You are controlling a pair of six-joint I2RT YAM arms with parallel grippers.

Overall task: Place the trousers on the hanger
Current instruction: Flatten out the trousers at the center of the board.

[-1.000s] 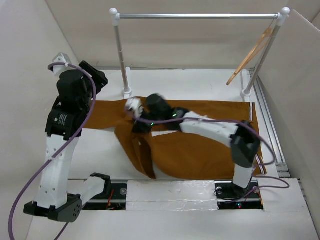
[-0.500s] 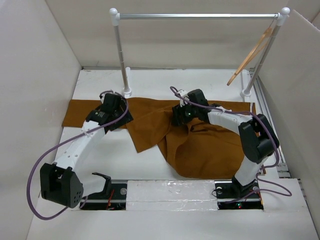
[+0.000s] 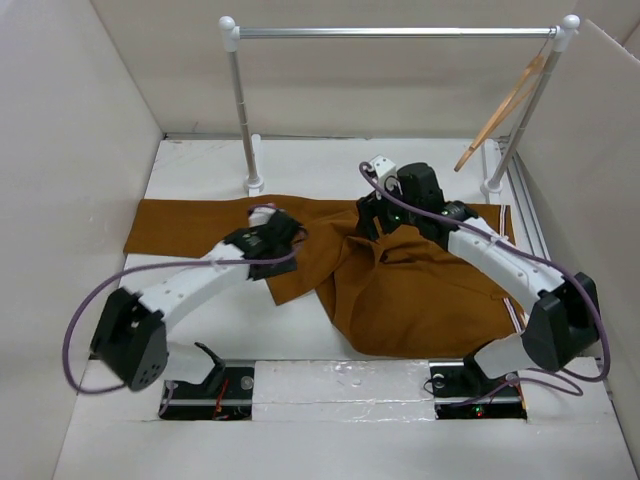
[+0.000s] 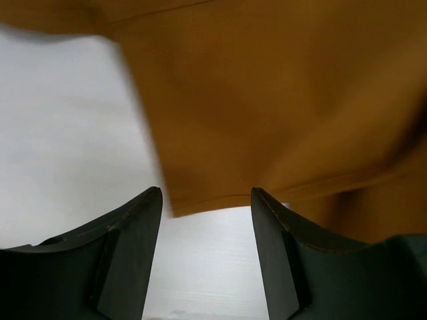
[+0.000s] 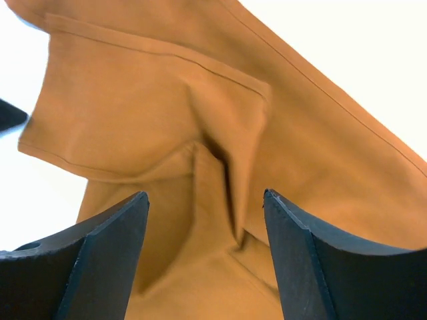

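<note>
Over the last half second my left gripper (image 3: 276, 238) has swung right, off the flat leg and onto the folded edge, while my right gripper (image 3: 370, 222) has shifted slightly up and right. Both stand open, holding nothing. The trousers (image 3: 420, 295) lie rumpled on the table (image 3: 200, 320), one leg stretched left. The hanger (image 3: 500, 108) hangs on the rail (image 3: 395, 32), well apart. The cloth looks soft, limp and light, so I'd pinch a hem or the waistband, or it will probably sag and slip.
</note>
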